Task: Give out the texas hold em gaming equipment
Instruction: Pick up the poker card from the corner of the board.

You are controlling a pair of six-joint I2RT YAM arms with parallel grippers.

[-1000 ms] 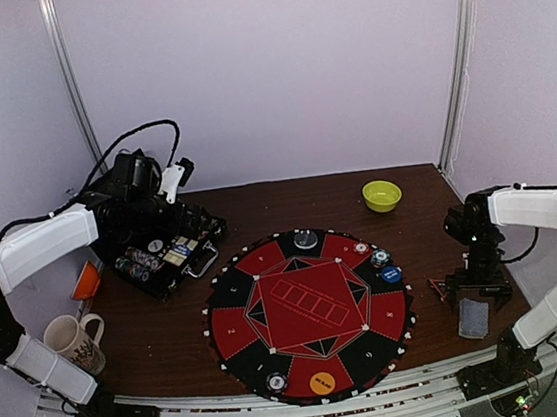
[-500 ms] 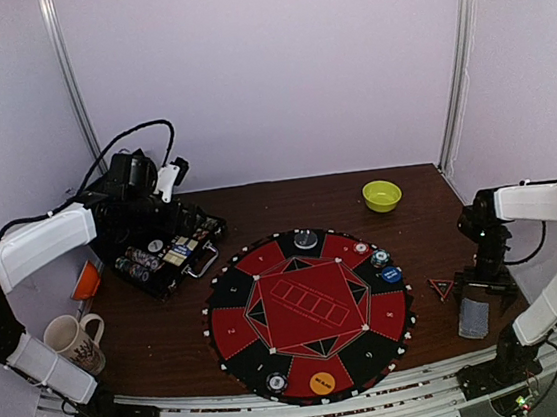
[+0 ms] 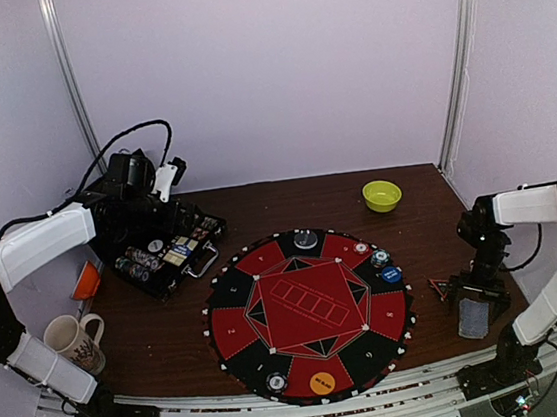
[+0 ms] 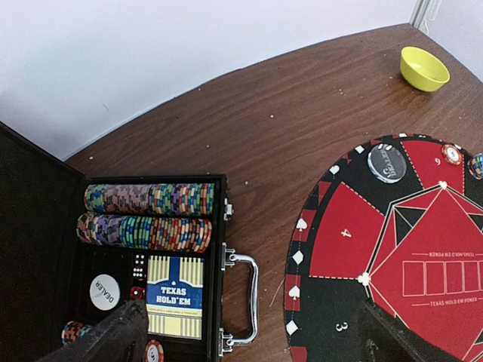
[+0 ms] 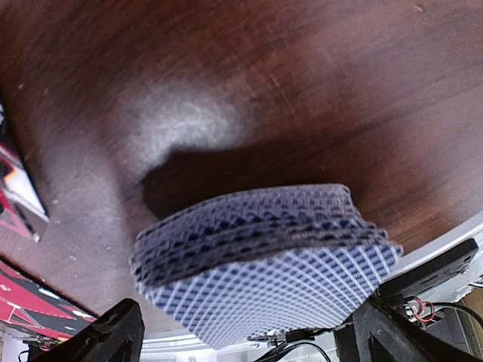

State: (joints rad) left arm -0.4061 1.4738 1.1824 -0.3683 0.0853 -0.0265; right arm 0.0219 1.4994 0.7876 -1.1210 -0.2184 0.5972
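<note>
A deck of playing cards (image 5: 264, 260) with grey-blue backs lies near the table's right front edge (image 3: 472, 318). My right gripper (image 5: 253, 335) hangs open just over it (image 3: 477, 295), one finger on each side and not closed on it. My left gripper (image 4: 253, 343) is open above the open black case (image 3: 163, 254) at the back left. The case holds two rows of striped poker chips (image 4: 147, 215), a Texas Hold'em card box (image 4: 175, 296) and a white dealer button (image 4: 104, 290). An orange button (image 3: 321, 382), a blue button (image 3: 392, 275) and small chip stacks (image 3: 276, 381) sit on the mat.
The round red-and-black mat (image 3: 310, 311) fills the table's middle. A lime-green bowl (image 3: 382, 195) stands at the back right. At the left edge are a mug (image 3: 72, 341) and an orange object (image 3: 86, 281). A small red triangle (image 3: 438, 286) lies between the mat and the deck.
My right arm swung slightly right and came back over the deck, staying open. The left arm has barely moved.
</note>
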